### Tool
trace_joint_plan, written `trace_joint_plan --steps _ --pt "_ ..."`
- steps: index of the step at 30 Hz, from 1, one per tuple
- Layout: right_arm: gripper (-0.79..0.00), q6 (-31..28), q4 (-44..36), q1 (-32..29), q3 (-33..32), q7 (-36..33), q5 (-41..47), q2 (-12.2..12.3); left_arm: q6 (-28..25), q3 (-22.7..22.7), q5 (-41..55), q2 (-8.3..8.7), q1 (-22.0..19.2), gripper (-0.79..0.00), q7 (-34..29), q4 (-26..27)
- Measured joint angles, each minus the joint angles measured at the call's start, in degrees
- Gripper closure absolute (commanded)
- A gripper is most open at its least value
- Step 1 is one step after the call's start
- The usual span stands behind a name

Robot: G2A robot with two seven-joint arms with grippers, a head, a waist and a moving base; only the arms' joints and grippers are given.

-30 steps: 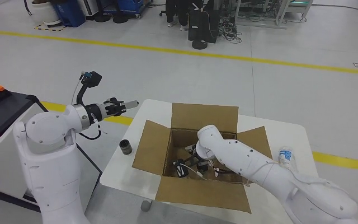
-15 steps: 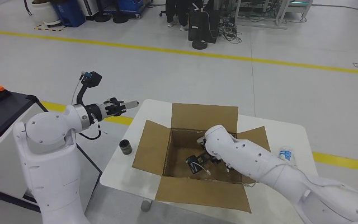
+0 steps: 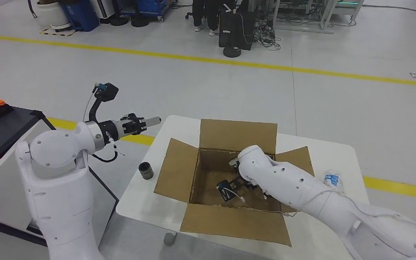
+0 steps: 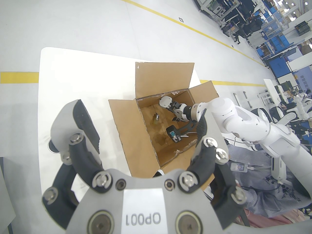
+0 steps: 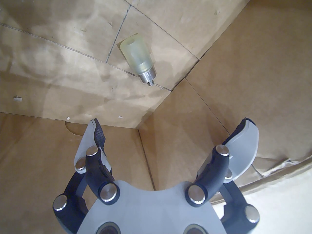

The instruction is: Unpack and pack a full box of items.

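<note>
Down inside the open cardboard box (image 3: 237, 136), my right claw (image 5: 170, 127) is hanging above the box floor, fingers spread wide apart and gripping nothing. One item is lying on that floor ahead of the fingertips and apart from them: a translucent cylinder (image 5: 139, 57), pale yellow, with a short threaded metal stub at one end. It's lying on its side next to a seam where the bottom flaps are meeting. From my left wrist view it's sitting a little way off from the right claw, not touching any wall. The box is sitting on the white table (image 3: 312, 146) with all four flaps folded outward. My right arm is lying across the box's near right corner and dipping down into it. I'm holding my left claw (image 3: 156, 121) up in the air off the table's left side, near the far left corner and well apart from the box. Its fingers (image 4: 80, 122) are apart as well, with nothing between them, and it's pointing toward the table and box. Two more items are sitting on the table outside the box. A small dark cylinder (image 3: 146, 171) is standing upright near the left flap, not touching it. A clear bottle (image 3: 331, 180) with blue on it is sitting just beside the right flap, close to my right arm. I can't tell whether that one is upright or lying down.
</note>
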State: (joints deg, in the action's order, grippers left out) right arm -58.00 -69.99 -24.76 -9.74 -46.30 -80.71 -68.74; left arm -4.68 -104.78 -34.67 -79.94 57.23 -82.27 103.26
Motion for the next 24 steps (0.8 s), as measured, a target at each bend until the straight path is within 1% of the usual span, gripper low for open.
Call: trace_joint_plan --steps 17,24 --pt "-0.785 0.0 0.1 -0.1 0.0 0.1 0.1 0.0 0.0 0.0 0.0 0.00 0.0 -0.785 0.0 0.0" --pt "-0.785 0.0 -0.5 -0.2 0.0 4.9 -3.6 0.6 0.0 0.0 0.0 0.00 0.0 -0.785 0.0 0.0"
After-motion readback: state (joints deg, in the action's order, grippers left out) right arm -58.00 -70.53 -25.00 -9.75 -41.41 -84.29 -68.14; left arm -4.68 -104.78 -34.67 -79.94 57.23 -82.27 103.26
